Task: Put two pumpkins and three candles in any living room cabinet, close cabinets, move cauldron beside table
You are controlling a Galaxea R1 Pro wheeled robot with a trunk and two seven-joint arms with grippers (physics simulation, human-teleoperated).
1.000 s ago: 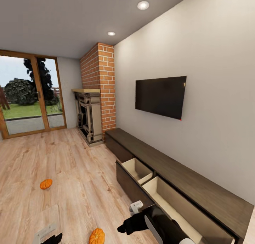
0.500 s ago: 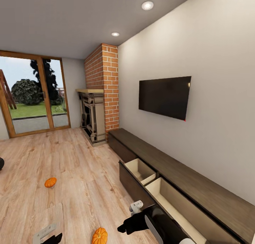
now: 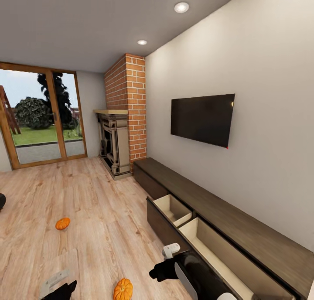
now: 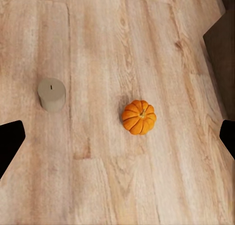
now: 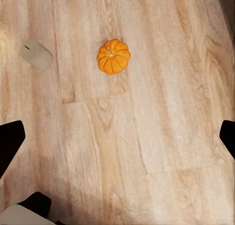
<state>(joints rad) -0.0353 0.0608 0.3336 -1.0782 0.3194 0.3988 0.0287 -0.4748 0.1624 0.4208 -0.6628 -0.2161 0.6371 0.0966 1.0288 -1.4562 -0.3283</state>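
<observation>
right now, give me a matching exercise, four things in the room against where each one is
Things:
1. near pumpkin
2. far pumpkin
3. TV
4. candle

Places:
A. on the white wall above the cabinet
B. on the floor beside a pumpkin, left wrist view
C. on the floor between the two arms, head view
D. alone on the open floor towards the glass doors

Pairs: 1-C, 2-D, 3-A, 4-B
</observation>
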